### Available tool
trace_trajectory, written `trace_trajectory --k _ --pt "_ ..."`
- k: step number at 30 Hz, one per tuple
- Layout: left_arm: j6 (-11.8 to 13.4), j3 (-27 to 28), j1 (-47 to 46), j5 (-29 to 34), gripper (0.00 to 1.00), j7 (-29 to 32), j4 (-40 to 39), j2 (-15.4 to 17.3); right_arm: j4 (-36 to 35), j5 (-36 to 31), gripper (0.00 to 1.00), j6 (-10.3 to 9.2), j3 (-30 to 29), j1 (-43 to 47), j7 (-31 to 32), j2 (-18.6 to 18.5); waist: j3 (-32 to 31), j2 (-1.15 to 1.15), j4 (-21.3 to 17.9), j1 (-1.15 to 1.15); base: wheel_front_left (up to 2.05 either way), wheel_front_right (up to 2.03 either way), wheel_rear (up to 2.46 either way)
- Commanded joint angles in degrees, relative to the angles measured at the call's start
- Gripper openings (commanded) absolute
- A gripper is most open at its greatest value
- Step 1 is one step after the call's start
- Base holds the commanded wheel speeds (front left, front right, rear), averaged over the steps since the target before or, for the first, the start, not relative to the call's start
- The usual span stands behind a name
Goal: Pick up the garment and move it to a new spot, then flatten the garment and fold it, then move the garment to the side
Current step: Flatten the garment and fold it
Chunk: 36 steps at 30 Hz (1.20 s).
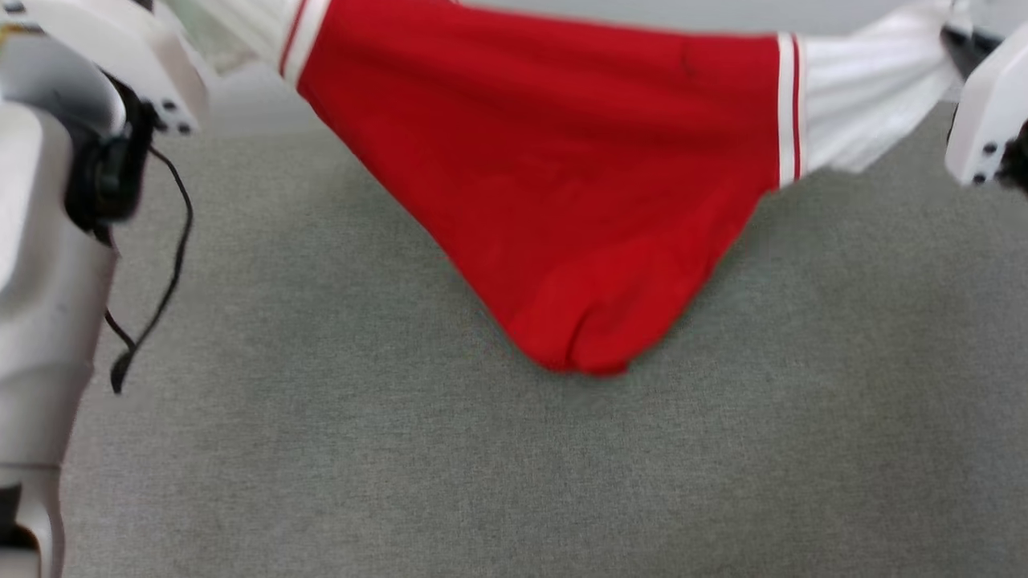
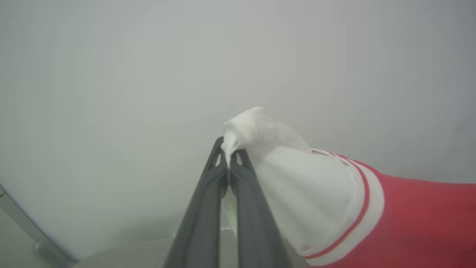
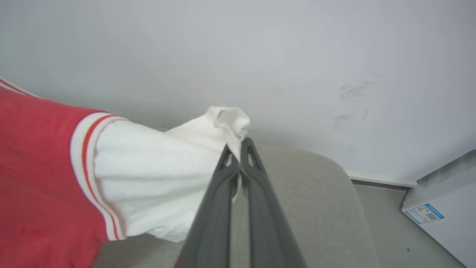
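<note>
Both clamped on garment (image 1: 562, 177) | left tool (image 2: 228, 150) | right tool (image 3: 238, 146) | it hangs slung between

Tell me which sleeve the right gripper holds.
The sleeve on the head view's right, pinched by the right gripper; the left gripper pinches the other sleeve.

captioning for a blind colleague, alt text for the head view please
A bright red soft jersey T-shirt with white short sleeves hangs stretched between the robot's two pale arms, its red body sagging to a point over a grey fabric surface. The left arm, with a loose black cable, runs down the left edge; the right arm shows at the upper right.
</note>
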Motion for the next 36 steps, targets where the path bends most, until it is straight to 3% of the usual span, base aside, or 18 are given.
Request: trace_trajectory --k 1,9,19,28,36 --pt "-0.3 0.3 -3.2 0.7 0.00 -1.2 1.6 0.0 1.1 -0.2 0.00 -0.04 0.1 -3.2 -1.2 -0.1 1.6 0.00 -0.5 0.00 0.00 0.00 0.00" --pt "-2.6 -0.4 -20.5 4.4 0.00 -8.7 10.9 -1.6 6.6 -4.6 0.00 -0.04 -0.9 -19.7 -10.3 -0.5 10.5 0.00 -0.3 0.00 0.00 0.00 0.00" --pt "-3.6 0.4 -35.0 6.5 0.00 -16.1 15.4 -1.5 9.0 -10.8 0.00 -0.04 -1.6 -34.8 -21.0 0.4 19.2 0.00 -0.9 0.00 0.00 0.00 0.00" --pt "-4.5 0.6 -40.5 6.6 0.00 -18.5 17.2 -1.2 11.6 -11.7 0.00 -0.04 1.6 -42.6 -26.9 1.0 24.7 0.00 -1.4 0.00 0.00 0.00 0.00" --pt "-5.5 0.5 -39.2 5.3 0.00 -19.1 19.4 -2.0 14.6 -9.9 0.00 -0.04 4.5 -43.4 -28.4 2.4 27.2 0.00 -1.3 0.00 0.00 0.00 0.00"
